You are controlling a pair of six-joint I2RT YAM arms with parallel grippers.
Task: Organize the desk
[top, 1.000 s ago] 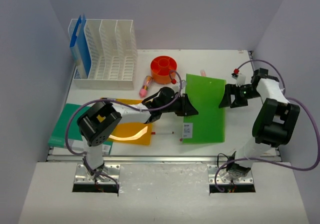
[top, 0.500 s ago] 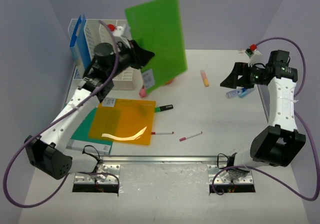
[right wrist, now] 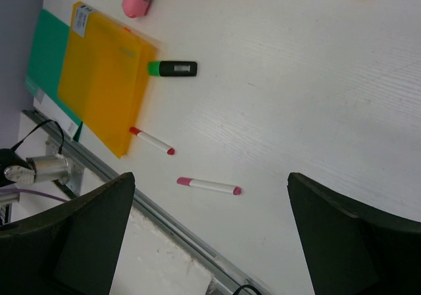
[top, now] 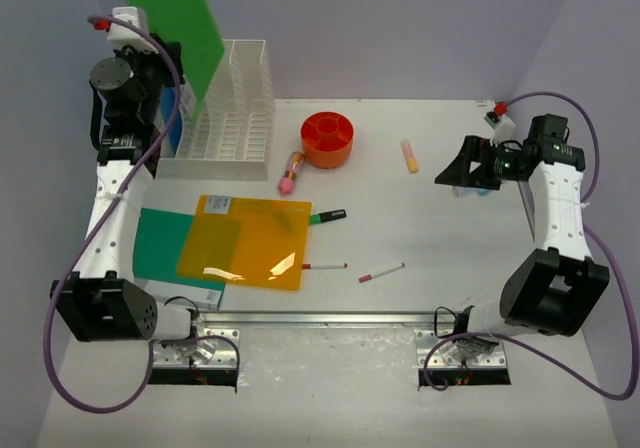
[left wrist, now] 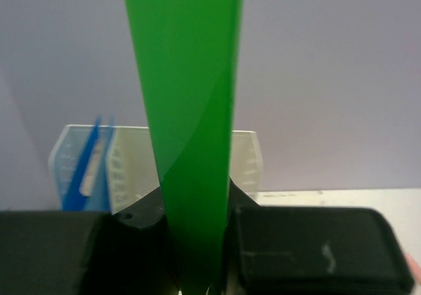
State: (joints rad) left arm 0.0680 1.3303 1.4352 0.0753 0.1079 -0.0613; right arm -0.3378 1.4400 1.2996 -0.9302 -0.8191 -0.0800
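The desk point(top: 440, 238) is a white tabletop with a metal rail point(top: 330, 318) along its front. High at the back left, my left gripper point(top: 150, 68) is shut on the lower edge of a green folder point(top: 175, 18), which stands upright above the white file rack point(top: 235, 118). In the left wrist view the green folder point(left wrist: 191, 110) rises from between my left gripper's point(left wrist: 197, 255) jaws, with the rack point(left wrist: 247, 163) behind it. My right gripper point(top: 468, 165) hovers open over the right side of the desk. Nothing sits between the right gripper's point(right wrist: 210, 236) fingers point(right wrist: 79, 236).
An orange folder point(top: 250, 240) lies on a teal folder point(top: 160, 248) at the front left. A blue folder point(left wrist: 85, 170) stands in the rack. Loose on the desk lie a red round holder point(top: 327, 138), pink-capped tube point(top: 292, 171), yellow highlighter point(top: 410, 155), green highlighter point(top: 328, 215), red pen point(top: 325, 265) and pink pen point(right wrist: 209, 186).
The green folder lay flat mid-desk with my left gripper on it; the left arm has lifted it and swung it left above the rack. The right gripper stayed at the right, open.
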